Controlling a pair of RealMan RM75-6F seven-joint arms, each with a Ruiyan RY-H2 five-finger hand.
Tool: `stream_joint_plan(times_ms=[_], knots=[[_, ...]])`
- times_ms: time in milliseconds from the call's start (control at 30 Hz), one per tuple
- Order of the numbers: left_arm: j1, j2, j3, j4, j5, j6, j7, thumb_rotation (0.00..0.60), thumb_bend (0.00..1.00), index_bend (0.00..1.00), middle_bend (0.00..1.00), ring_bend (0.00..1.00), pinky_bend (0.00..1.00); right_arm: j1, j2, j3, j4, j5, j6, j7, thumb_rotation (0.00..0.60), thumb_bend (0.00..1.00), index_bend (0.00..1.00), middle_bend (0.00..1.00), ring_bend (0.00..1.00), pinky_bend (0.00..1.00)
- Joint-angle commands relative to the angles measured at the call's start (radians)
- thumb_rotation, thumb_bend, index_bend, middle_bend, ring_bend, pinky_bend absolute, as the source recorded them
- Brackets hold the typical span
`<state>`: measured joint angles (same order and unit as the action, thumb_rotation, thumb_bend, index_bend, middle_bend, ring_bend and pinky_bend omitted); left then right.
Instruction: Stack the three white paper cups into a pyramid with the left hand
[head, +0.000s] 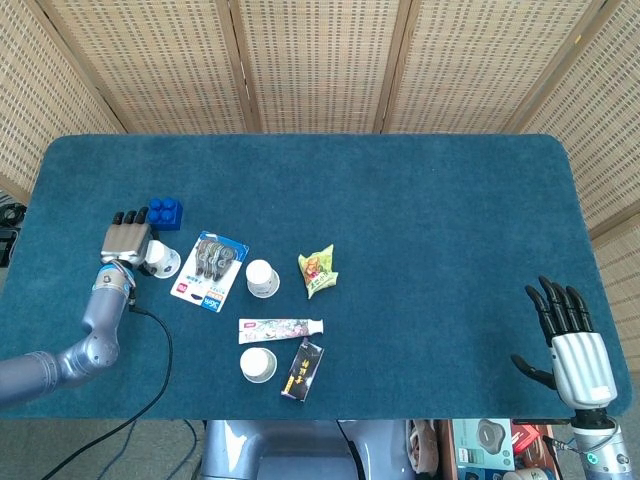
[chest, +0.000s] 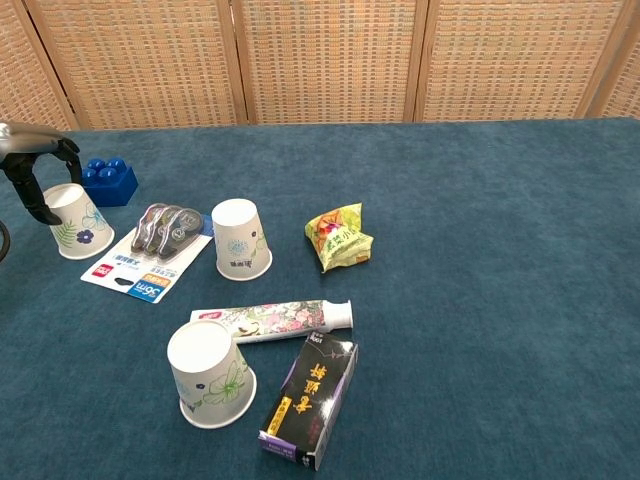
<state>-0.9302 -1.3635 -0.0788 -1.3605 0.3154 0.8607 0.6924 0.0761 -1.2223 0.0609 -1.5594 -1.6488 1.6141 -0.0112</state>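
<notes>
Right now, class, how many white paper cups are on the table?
3. One far-left cup at the left hand, beside the blue brick; one middle cup right of the blister pack; one near cup below the toothpaste tube. All upside down; none seems hidden.

The black box (chest: 308, 400) carries yellow characters — too small to read; print on the blue-and-white blister card (chest: 140, 258) blurs too.
</notes>
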Motion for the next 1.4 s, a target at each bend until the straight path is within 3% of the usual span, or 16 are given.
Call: stream_joint_plan(times_ms=[33,400,567,867,1133,1400], knots=[[0.004,0.015,-0.004,-0.021,0.016,0.008,-0.009,0.6,0.24,0.39,0.0,0.0,0.0,-0.001,0.0,0.0,-0.001,-0.001,0.002,0.0,0.6,0.1,0.0,0.0,0.0,0.0],[0.042,0.13,-0.011,-0.187,0.137,0.07,-0.06,0.6,0.24,0.4,0.0,0.0,0.0,-0.001,0.003,-0.001,-0.002,-0.006,0.006,0.007,0.6,0.1,0.0,0.0,0.0,0.0],[0.088,0.245,-0.006,-0.36,0.257,0.085,-0.124,0.6,0.24,0.4,0.0,0.0,0.0,-0.002,0.003,-0.003,-0.006,-0.012,0.011,0.006,0.6,0.1,0.0,0.0,0.0,0.0],[0.186,0.393,0.063,-0.614,0.543,0.129,-0.19,0.6,0.24,0.4,0.0,0.0,0.0,-0.003,0.003,-0.007,-0.012,-0.02,0.012,-0.002,0.6,0.1,0.0,0.0,0.0,0.0],[0.228,0.458,0.107,-0.734,0.688,0.123,-0.204,0.6,0.24,0.4,0.0,0.0,0.0,-0.006,0.01,-0.002,-0.013,-0.012,0.019,0.011,0.6,0.1,0.0,0.0,0.0,0.0],[0.263,0.457,0.161,-0.777,0.778,0.119,-0.164,0.6,0.24,0.4,0.0,0.0,0.0,-0.007,0.011,-0.001,-0.013,-0.013,0.022,0.015,0.6,0.1,0.0,0.0,0.0,0.0]])
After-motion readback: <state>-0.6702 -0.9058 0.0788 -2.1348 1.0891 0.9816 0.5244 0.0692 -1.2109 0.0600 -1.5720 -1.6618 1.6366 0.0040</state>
